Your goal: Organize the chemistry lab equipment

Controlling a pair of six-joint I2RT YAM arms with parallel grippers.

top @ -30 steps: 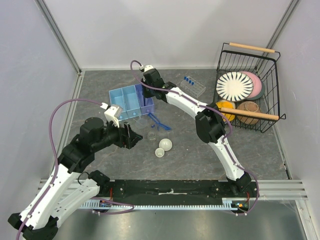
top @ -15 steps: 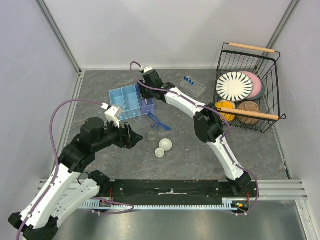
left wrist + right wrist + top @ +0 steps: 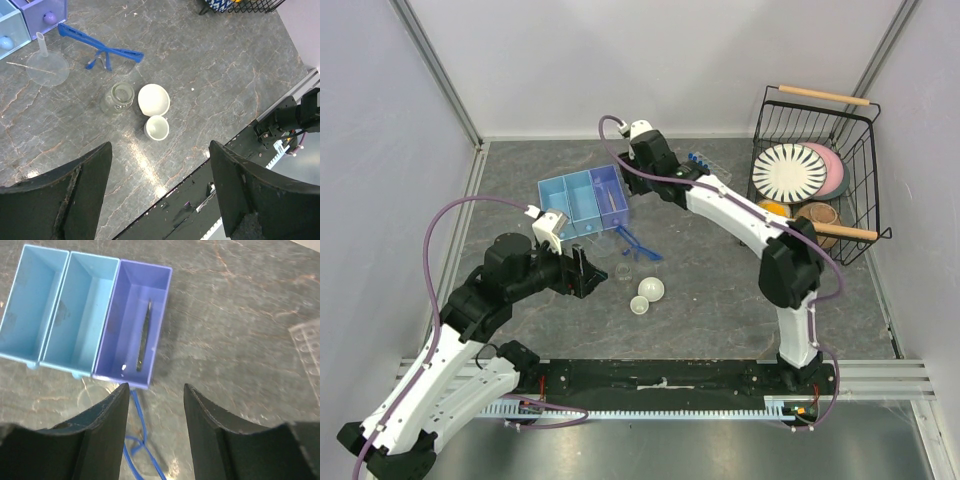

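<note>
Left gripper (image 3: 157,200) hangs on the near side of the bins (image 3: 582,200), jaws wide apart with nothing between them

Two white dishes (image 3: 154,98) sit touching each other, farther to the near right of the bins than anything else on that side, both mouth up

A clear jar (image 3: 117,97) stands upright just beside the larger dish, on the side toward the bins

Blue glasses (image 3: 100,50) rest on the table just off the bins' near right corner, and a clear funnel (image 3: 47,67) stands mouth down against the bins' near edge

The bins are three in a row, two light blue and one purple at the right end; the purple one holds a thin dark rod (image 3: 145,335)

Right gripper (image 3: 154,430) hovers above the bins' right end, fingers parted and empty

The rack (image 3: 712,178) lies to the far right of the bins, with blue-capped tubes (image 3: 697,158) standing at its far end

The basket (image 3: 815,120) is well off to the right of the bins
</note>
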